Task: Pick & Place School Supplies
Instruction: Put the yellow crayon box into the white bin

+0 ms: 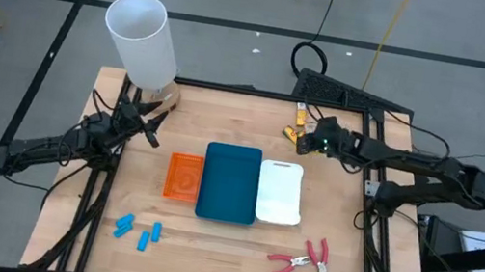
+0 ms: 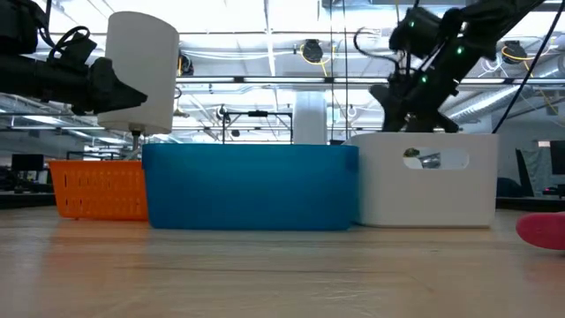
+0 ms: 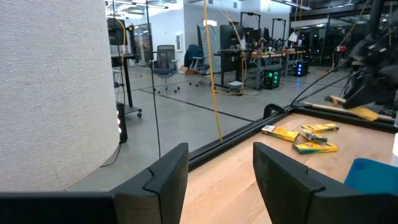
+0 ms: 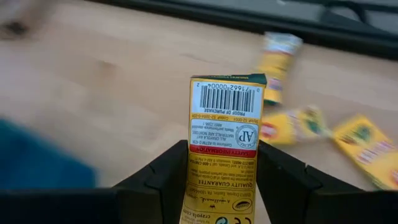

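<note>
On the left, the left pincer [image 1: 151, 128] hangs by the tall white cylinder [image 1: 143, 39] near the far left corner of the surface [image 1: 205, 247], its fingers [image 3: 163, 180] standing apart with nothing between them; this arm looks to be waiting. Near the front left lie four light-blue stubby pieces [image 1: 137, 231], untouched.

In the middle, three trays sit side by side and touching: the orange tray [image 1: 183, 176], the blue tray [image 1: 229, 183] and the white tray [image 1: 279, 192]. From above, none of them appears to hold anything yet.

To the right, the right pincer [image 1: 305, 141] is clamped on a yellow packet [image 4: 222, 155], which stands upright between its fingers [image 4: 163, 180], lifted off the surface just beyond the white tray's far edge. The other yellow packets [image 4: 311, 127] lie loose on the wood behind it, near the far right corner. The pink-handled pliers [image 1: 309, 269] rest near the front right, well apart from both arms.

The step in hand seems to be the carry of one packet toward a tray. The next move calls for bringing it over the chosen tray, lowering it inside the rim, and only then spreading the fingers; which tray is meant for packets cannot be told.
</note>
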Controlling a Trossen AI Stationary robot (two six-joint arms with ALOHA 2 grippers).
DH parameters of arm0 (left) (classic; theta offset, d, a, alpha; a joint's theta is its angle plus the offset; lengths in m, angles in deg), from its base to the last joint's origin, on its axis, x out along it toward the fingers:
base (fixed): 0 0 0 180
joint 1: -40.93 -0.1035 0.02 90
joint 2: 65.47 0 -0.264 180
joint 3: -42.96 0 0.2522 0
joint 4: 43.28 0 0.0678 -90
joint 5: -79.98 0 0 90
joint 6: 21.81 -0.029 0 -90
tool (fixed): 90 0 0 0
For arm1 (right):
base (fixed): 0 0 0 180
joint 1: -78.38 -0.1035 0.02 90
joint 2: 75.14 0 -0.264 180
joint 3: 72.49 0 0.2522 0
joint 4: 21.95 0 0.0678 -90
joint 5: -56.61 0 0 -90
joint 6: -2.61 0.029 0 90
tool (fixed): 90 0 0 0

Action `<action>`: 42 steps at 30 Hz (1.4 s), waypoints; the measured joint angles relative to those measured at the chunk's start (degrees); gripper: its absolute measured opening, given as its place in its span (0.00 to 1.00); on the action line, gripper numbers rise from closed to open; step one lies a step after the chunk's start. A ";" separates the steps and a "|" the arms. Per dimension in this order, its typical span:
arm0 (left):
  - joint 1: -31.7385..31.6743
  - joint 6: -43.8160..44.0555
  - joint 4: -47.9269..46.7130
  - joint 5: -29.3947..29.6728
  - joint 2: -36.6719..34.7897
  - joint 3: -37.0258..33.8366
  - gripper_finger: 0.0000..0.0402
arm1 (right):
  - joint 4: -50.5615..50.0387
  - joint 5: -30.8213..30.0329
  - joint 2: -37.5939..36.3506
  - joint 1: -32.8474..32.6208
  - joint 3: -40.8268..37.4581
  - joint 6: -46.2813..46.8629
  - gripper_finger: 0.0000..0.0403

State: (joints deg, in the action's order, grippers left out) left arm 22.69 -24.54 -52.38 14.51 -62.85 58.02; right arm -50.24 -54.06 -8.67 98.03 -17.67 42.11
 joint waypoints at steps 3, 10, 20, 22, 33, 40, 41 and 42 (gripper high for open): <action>0.00 -0.01 0.00 0.00 -0.02 0.00 0.45 | 3.37 0.07 -0.30 -3.04 0.02 -1.18 0.41; 0.01 -0.01 0.00 0.00 -0.01 0.00 0.45 | 9.57 3.21 -0.33 -9.71 0.02 -3.95 0.41; 0.01 -0.01 -0.01 0.00 -0.01 0.01 0.45 | 11.24 4.46 0.25 -20.49 0.04 -4.10 0.41; 0.01 -0.01 -0.02 0.00 0.00 0.01 0.45 | 11.21 4.46 0.91 -22.41 0.04 -2.95 0.41; 0.01 -0.01 -0.02 0.00 -0.02 0.00 0.45 | 13.00 4.48 11.38 -29.43 0.06 1.51 0.41; 0.02 -0.01 -0.02 0.00 -0.02 0.00 0.45 | 12.98 4.49 12.31 -29.93 0.06 1.83 0.41; 0.02 -0.01 -0.03 0.00 -0.02 0.00 0.45 | 12.92 4.48 12.33 -29.92 0.06 1.82 0.41; 0.02 -0.01 -0.02 0.00 -0.02 0.01 0.45 | 12.87 4.46 12.33 -29.92 0.06 1.83 0.41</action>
State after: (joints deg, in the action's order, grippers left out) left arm 22.70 -24.55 -52.40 14.51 -62.88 58.03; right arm -37.37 -49.60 3.66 68.11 -17.61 43.94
